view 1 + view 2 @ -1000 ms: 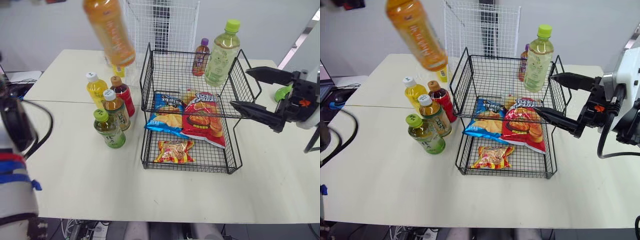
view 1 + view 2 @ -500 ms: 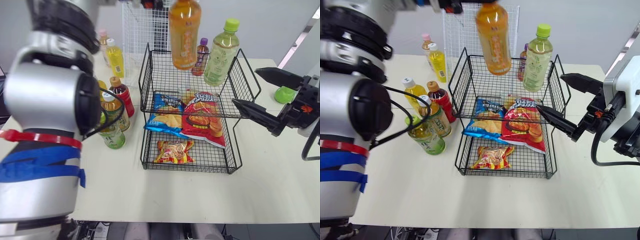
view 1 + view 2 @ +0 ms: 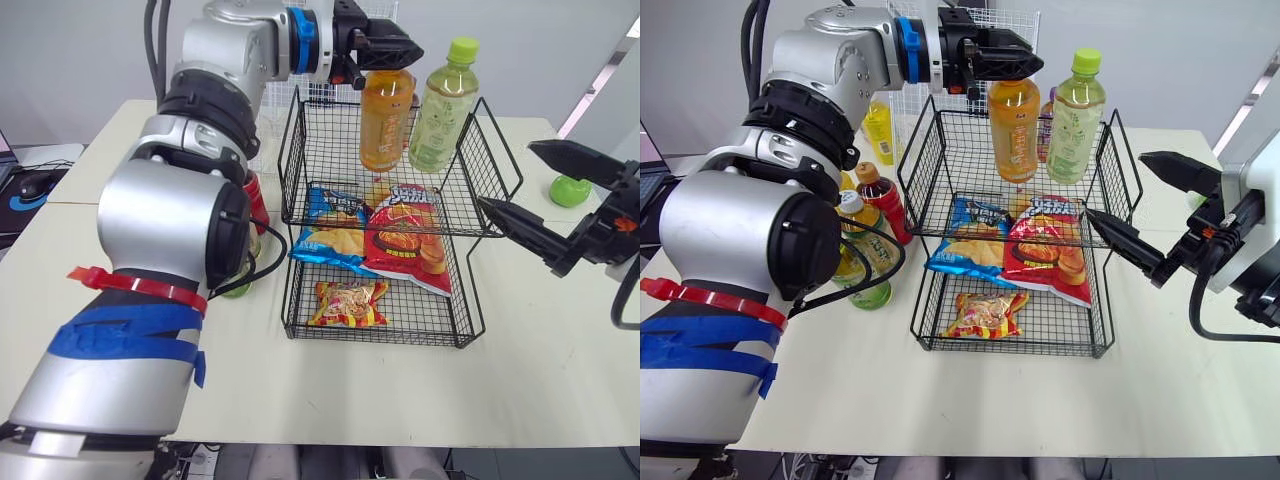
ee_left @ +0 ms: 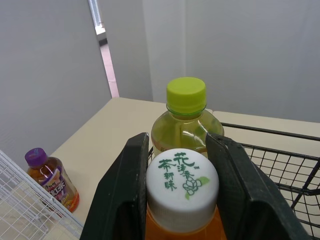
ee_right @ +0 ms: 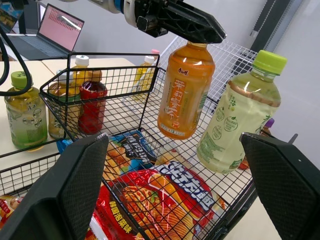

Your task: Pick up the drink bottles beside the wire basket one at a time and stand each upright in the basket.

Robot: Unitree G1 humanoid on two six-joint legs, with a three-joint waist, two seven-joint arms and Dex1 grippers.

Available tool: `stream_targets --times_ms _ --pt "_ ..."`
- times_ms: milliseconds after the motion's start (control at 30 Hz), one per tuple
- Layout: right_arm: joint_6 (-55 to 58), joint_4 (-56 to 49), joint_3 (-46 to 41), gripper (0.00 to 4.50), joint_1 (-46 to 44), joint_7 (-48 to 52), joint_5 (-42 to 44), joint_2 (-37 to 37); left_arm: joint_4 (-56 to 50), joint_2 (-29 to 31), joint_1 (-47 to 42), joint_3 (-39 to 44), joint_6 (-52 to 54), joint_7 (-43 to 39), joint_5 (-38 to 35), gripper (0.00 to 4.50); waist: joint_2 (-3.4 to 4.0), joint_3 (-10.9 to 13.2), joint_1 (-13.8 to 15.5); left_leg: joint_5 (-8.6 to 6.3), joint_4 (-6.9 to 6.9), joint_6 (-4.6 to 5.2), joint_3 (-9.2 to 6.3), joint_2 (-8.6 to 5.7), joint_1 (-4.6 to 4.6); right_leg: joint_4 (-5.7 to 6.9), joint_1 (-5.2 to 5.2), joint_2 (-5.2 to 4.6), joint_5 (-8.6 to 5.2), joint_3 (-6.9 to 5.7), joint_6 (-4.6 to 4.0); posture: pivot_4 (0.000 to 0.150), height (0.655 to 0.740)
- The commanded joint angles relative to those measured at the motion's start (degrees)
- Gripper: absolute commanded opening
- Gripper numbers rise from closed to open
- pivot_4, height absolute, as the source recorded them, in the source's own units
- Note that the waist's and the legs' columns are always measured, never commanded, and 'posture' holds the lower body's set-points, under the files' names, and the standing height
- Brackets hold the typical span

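My left gripper is shut on the white cap of an orange drink bottle. The bottle hangs nearly upright with its base down inside the upper tier of the black wire basket. Whether it rests on the mesh I cannot tell. Right beside it in that tier stands a pale green bottle with a lime cap. A small purple-capped bottle is behind them. More bottles stand left of the basket, among them a red one and a green one. My right gripper is open at the basket's right side.
Blue and red chip bags lie in the basket, and a small snack bag sits on its lower tier. A white wire grid panel stands behind. A green object lies on the table's right; a laptop is far left.
My left arm swung the orange bottle from high on the left over the basket and lowered it into the upper tier beside the green bottle. My right gripper drifted slightly right, still open.
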Motion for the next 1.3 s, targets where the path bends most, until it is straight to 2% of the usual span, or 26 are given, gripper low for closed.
stream_targets --times_ms 33,267,533,733,1000,1133,1300 --pt "-1.5 -0.9 -1.9 4.50 0.2 -0.3 0.7 -0.7 -0.8 -0.2 -2.3 2.0 0.6 0.1 0.0 2.31 0.00 0.0 0.0 0.00 -0.01 0.00 0.00 0.00 0.00 0.00 0.00 0.00 0.00 0.00 0.00 0.150 0.7360" --pt "-2.5 -0.2 -0.6 4.50 -0.6 -0.2 0.0 -0.7 -2.1 2.9 -4.0 3.2 3.1 -6.1 0.0 4.45 0.00 0.0 -0.1 0.00 0.00 0.00 0.01 0.00 0.01 0.01 0.00 0.00 0.00 0.00 0.00 0.150 0.7360" --pt "-4.1 1.0 2.2 4.50 -2.3 1.9 -1.2 -0.9 -7.7 11.6 -2.7 3.0 5.1 -12.5 0.0 4.48 0.02 0.0 -0.3 0.00 -0.01 0.00 -0.01 0.04 0.06 0.04 0.02 0.03 0.00 0.00 0.00 0.150 0.7360" --pt "-6.4 3.3 7.1 4.50 -4.9 5.1 -4.2 -0.3 -20.9 21.0 4.3 3.5 11.3 -12.5 -1.0 4.48 0.06 0.0 -0.5 0.00 -0.01 0.00 0.00 0.09 0.12 0.07 0.04 0.03 0.00 0.00 0.00 0.150 0.7360" --pt "-8.9 9.2 17.2 4.50 -11.9 12.1 -10.2 0.2 -45.7 33.9 27.2 8.9 19.0 -6.0 -3.2 4.48 0.06 0.0 -1.1 0.01 0.04 -0.02 -0.06 0.17 0.17 0.16 0.05 0.03 0.01 -0.05 -0.02 0.150 0.7360" --pt "-9.8 10.9 20.1 4.50 -13.4 13.2 -12.9 2.1 -52.2 38.0 39.2 14.2 21.1 -2.2 -5.3 4.48 0.06 0.0 -0.9 0.01 0.09 -0.02 -0.06 0.17 0.16 0.18 0.05 0.01 0.01 -0.06 -0.02 0.150 0.7360" --pt "-10.6 13.1 22.8 4.50 -15.1 17.2 -13.2 5.1 -55.6 39.2 53.5 22.1 21.2 2.3 -8.6 4.48 0.06 0.0 -0.6 0.01 0.10 -0.01 -0.04 0.18 0.23 0.23 0.11 -0.11 0.01 -0.07 -0.02 0.150 0.7360"
